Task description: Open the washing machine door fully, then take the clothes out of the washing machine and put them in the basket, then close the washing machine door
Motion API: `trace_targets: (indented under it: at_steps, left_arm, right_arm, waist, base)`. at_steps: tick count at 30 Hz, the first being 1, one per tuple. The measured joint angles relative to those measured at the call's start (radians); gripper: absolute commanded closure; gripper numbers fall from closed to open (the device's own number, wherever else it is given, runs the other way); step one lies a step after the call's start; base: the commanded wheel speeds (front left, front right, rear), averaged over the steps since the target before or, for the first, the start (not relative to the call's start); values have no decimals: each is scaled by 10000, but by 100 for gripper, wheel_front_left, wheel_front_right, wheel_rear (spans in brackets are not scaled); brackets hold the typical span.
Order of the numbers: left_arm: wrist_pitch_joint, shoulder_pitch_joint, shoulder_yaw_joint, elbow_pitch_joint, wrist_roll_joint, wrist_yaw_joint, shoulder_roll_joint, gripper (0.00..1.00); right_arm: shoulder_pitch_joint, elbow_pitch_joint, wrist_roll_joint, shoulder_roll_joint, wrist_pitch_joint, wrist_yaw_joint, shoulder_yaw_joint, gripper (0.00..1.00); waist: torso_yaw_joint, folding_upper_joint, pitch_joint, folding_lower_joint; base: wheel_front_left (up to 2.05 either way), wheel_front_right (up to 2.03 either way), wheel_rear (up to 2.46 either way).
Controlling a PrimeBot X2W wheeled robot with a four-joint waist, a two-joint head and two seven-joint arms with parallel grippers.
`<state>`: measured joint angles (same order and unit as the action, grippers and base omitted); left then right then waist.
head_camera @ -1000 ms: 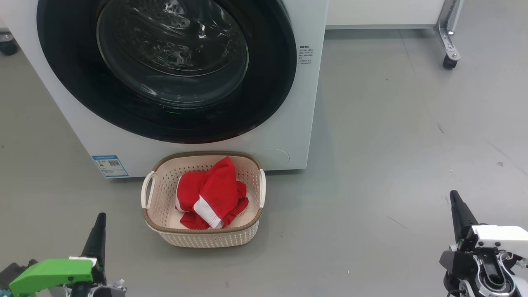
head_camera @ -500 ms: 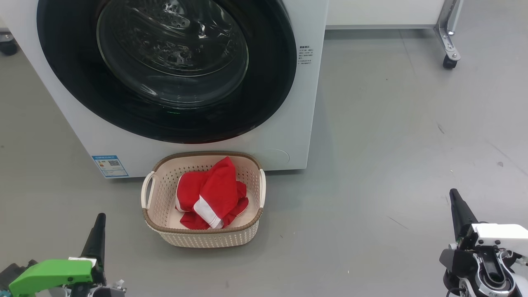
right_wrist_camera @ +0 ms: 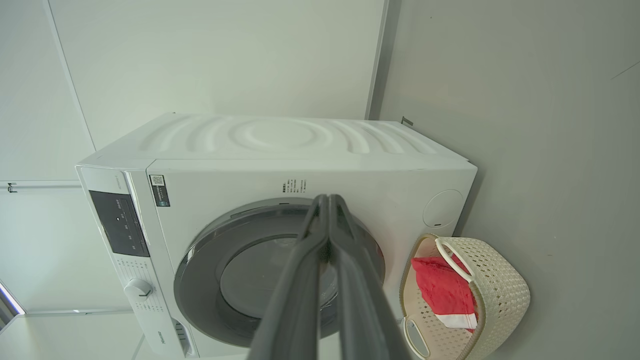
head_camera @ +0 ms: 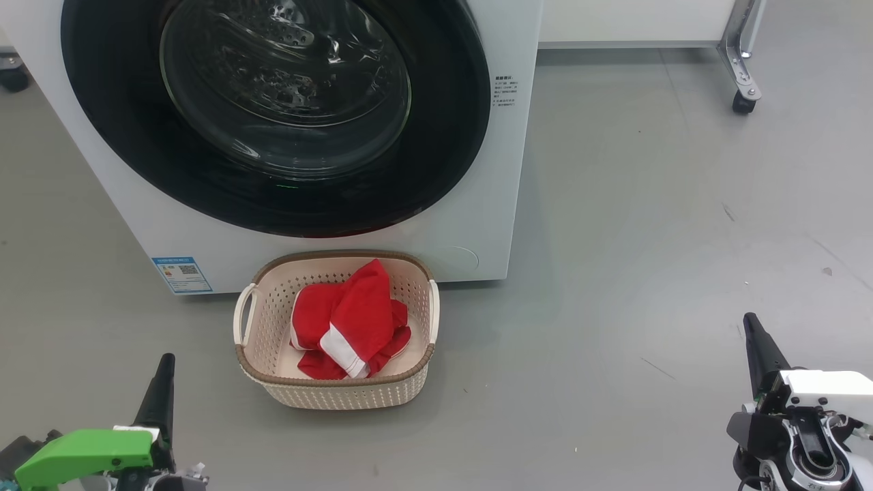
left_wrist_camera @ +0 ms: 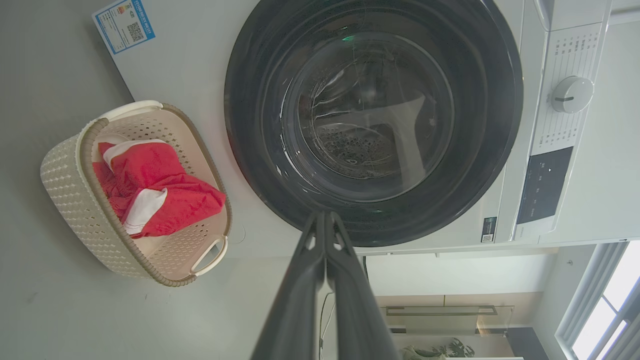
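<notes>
The white washing machine (head_camera: pixel 477 204) fills the top of the head view, and its black-rimmed glass door (head_camera: pixel 286 102) lies flush against the front, shut. On the floor just before it stands the cream basket (head_camera: pixel 334 392) with the red, white-trimmed clothes (head_camera: pixel 351 320) lying inside. My left gripper (head_camera: pixel 164 368) is low at the left, shut and empty, well short of the basket. Far to the right my right gripper (head_camera: pixel 750 327) is shut and empty too. The left wrist view shows the door (left_wrist_camera: pixel 372 120), the basket (left_wrist_camera: pixel 75 195) and the clothes (left_wrist_camera: pixel 160 190); the right wrist view shows the door (right_wrist_camera: pixel 240 270) and the basket (right_wrist_camera: pixel 495 290).
Grey floor (head_camera: pixel 648 239) spreads wide to the right of the machine. A metal leg on a caster (head_camera: pixel 743 95) stands at the back right. A control panel with a dial (left_wrist_camera: pixel 570 95) sits along the machine's top.
</notes>
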<state>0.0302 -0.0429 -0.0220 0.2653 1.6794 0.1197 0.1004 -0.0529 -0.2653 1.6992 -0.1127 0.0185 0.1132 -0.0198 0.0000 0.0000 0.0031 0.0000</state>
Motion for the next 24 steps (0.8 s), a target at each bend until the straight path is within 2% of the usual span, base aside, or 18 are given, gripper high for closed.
trace_targets:
  at_steps: [24]
  left_arm:
    - [10,-23,44,63,0,2,-2,100]
  right_arm:
    - [-8,-52,0,4,27,21,-25,100]
  waist:
    - [0,0,-2,0]
  base:
    - [0,0,0]
